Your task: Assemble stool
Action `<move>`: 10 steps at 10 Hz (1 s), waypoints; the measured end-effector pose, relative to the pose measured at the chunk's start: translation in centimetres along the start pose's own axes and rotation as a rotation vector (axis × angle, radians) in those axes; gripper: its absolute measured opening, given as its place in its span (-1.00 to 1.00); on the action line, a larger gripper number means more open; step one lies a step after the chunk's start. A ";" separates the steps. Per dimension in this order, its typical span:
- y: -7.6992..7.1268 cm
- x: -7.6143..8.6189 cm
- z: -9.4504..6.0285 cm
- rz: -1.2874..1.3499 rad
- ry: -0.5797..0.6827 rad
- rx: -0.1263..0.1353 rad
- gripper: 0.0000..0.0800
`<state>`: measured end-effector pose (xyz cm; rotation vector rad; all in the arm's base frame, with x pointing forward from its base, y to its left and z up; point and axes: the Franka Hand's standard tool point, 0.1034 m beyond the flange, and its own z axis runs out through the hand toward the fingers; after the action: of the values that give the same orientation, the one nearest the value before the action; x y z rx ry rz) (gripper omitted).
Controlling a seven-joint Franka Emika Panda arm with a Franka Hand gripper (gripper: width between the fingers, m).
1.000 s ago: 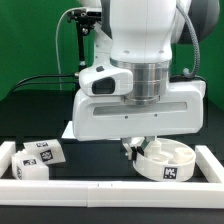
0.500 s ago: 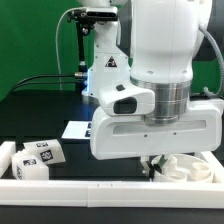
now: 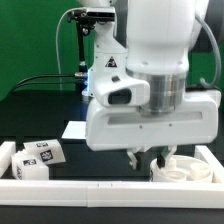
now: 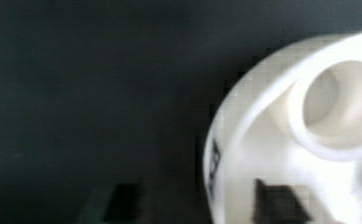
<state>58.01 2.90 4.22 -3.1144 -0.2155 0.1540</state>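
The arm (image 3: 160, 70) hides a small part of the seat (image 3: 190, 168) from us in the exterior view; the wrist view shows it blurred and cut off.

This is a robotics lab. A white robot arm (image 3: 160, 40) stands over a black table (image 3: 40, 112) before a green backdrop (image 3: 28, 40), and a loose leg (image 3: 38, 160) carries square tags.

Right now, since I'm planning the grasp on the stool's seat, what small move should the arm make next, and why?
Probably open the end effector wider at the rim of the seat: its jaws stand only a little apart, the rim's edge lies between them in the wrist view, and nothing is gripped yet.
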 end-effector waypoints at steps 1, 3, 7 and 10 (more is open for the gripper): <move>0.0 -0.8 -1.3 0.017 -0.013 0.002 -0.02; -1.1 -1.7 -3.3 0.025 -0.004 -0.001 0.53; -1.1 -2.1 -2.9 0.059 -0.010 0.000 0.62; -1.7 -8.5 -2.1 0.226 -0.028 0.007 0.62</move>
<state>49.62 3.44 7.18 -3.1221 0.1378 0.2000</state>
